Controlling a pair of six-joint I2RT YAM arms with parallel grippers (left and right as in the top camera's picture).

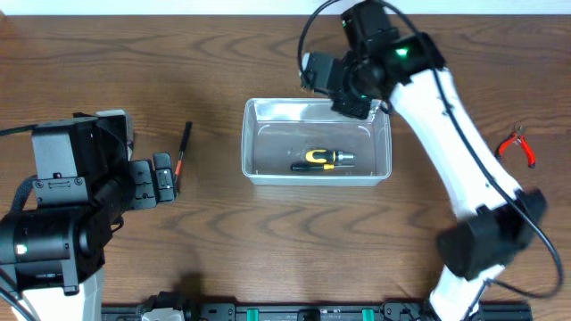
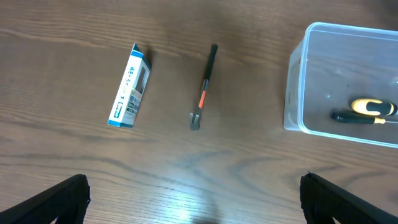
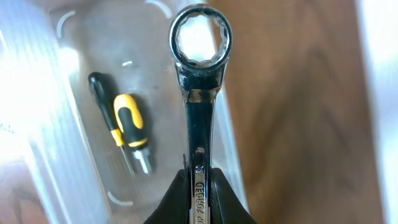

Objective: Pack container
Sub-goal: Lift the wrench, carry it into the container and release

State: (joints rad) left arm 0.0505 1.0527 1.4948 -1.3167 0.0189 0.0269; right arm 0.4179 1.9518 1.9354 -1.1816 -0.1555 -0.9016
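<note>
Overhead: the clear container (image 1: pixel 252 147) sits mid-table holding a screwdriver (image 1: pixel 323 160), with the right gripper (image 1: pixel 359 100) at its far rim.
Left wrist: the left gripper (image 2: pixel 196 199) is spread and empty.
Right wrist: the jaws clench a ring spanner (image 3: pixel 200 93) over the rim, so the placing step likely needs a shift inward, then release.

Light: I see it bright, even.
Glare: container (image 3: pixel 31 124) wall washes white.
Blur: right-wrist background soft.
</note>
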